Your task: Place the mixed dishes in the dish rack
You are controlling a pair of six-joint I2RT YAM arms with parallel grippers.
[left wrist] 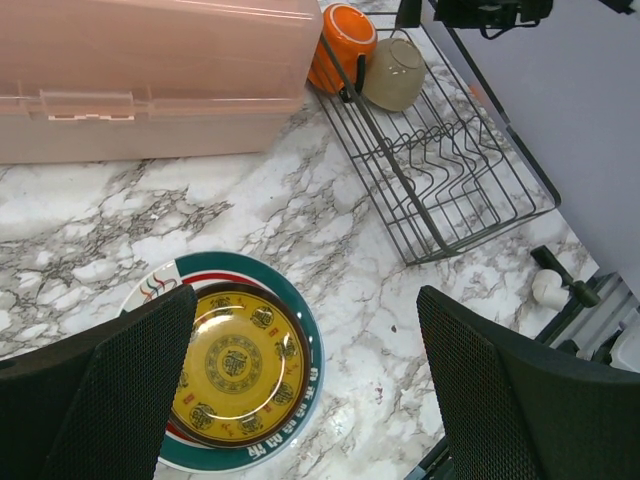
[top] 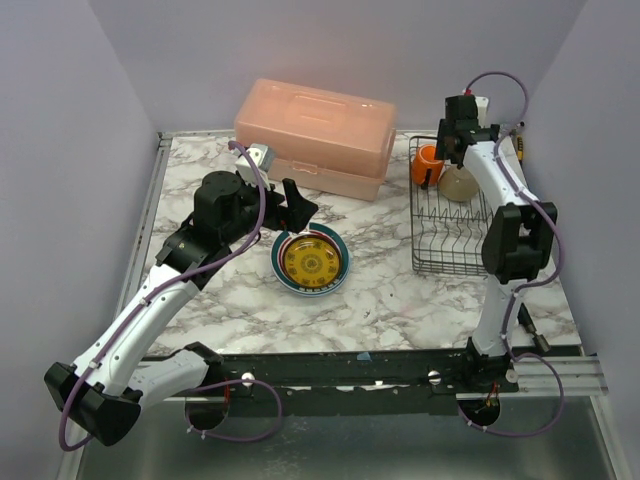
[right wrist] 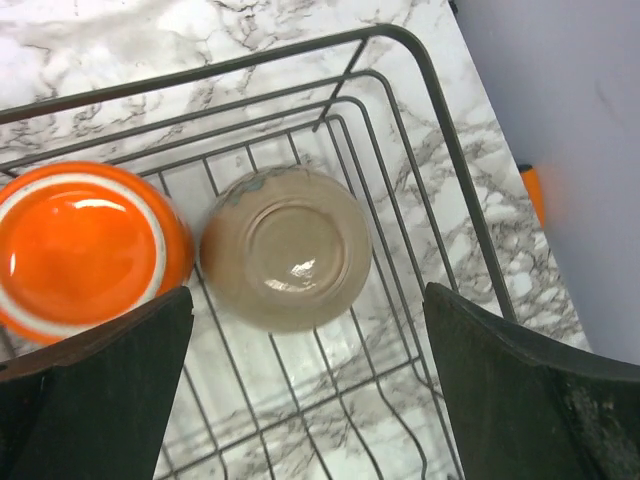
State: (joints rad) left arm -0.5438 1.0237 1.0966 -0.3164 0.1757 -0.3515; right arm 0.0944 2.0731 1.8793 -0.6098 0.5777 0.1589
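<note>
The yellow patterned plate [top: 311,262] lies stacked on a teal-rimmed plate [top: 339,274] on the marble table, left of the black wire dish rack [top: 447,235]. The orange mug [top: 427,165] and the cream bowl [top: 459,184], upside down, sit in the rack's far end. My left gripper [top: 298,207] is open and empty, hovering high above and behind the plates; the yellow plate [left wrist: 237,362] shows beside its left finger. My right gripper [top: 456,140] is open and empty above the bowl [right wrist: 287,247] and mug [right wrist: 80,250].
A big pink lidded box [top: 315,137] stands at the back, between the arms. The rack's upright prongs [left wrist: 440,160] stand bare at its near end. A purple wall is close behind and to the right of the rack.
</note>
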